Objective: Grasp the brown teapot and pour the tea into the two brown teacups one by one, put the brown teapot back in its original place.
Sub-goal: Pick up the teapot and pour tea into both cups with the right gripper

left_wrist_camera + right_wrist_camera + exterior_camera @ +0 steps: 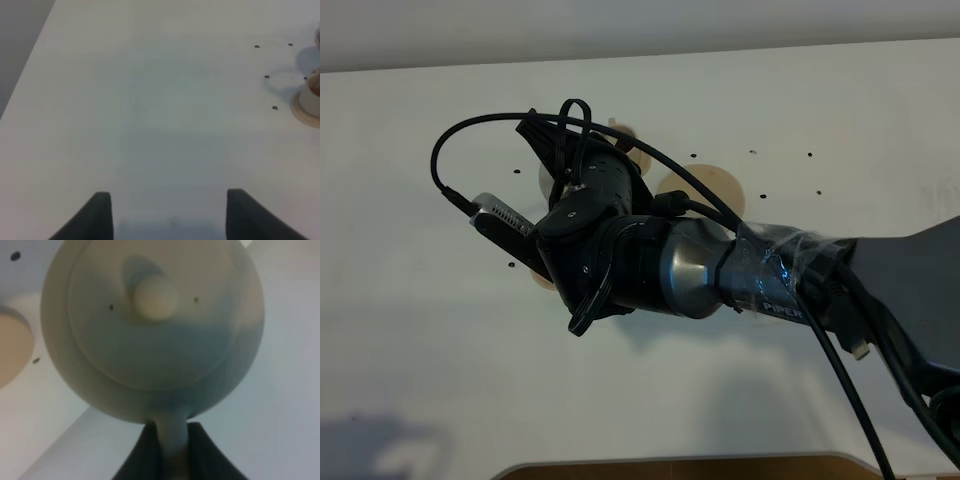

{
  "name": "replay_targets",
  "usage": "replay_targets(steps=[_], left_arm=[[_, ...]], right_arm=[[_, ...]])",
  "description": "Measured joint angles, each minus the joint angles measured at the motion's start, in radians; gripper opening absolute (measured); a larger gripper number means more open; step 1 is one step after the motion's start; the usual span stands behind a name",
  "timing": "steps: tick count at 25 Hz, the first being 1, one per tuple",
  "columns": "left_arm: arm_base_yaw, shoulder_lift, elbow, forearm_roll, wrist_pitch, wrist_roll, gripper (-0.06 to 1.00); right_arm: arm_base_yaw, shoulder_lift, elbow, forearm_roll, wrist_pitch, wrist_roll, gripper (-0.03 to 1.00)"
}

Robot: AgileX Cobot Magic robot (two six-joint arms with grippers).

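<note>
Teapot grip, right arm. I read the right tool [174,442] as closed narrow on the loop handle [172,432] of the brown teapot [150,350], with a dark finger [142,457] pressing the handle from either side. The pot's body lies directly beyond the fingertips, its lid [125,355] and knob [155,297] turned toward the wrist camera. A round tan saucer [10,347] lies on the white surface [280,390] beside the pot. I cannot tell whether the pot touches anything beneath it. From the high camera the right arm [720,265] reaches across the middle and hides the pot, and a tan disc [710,188] shows behind it. The left tool [167,215] hovers wide above the surface with nothing between its fingers. One teacup [314,87] on its cup saucer [304,111] stands well apart from it, partly cut off.
</note>
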Motion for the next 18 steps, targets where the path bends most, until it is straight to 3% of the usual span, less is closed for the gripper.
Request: replay_targets(steps=[18], left_arm=[[0.0,0.0,0.0,0.0,0.0,-0.001,0.53]], right_arm=[[0.001,0.0,0.0,-0.008,0.011,-0.089,0.11]])
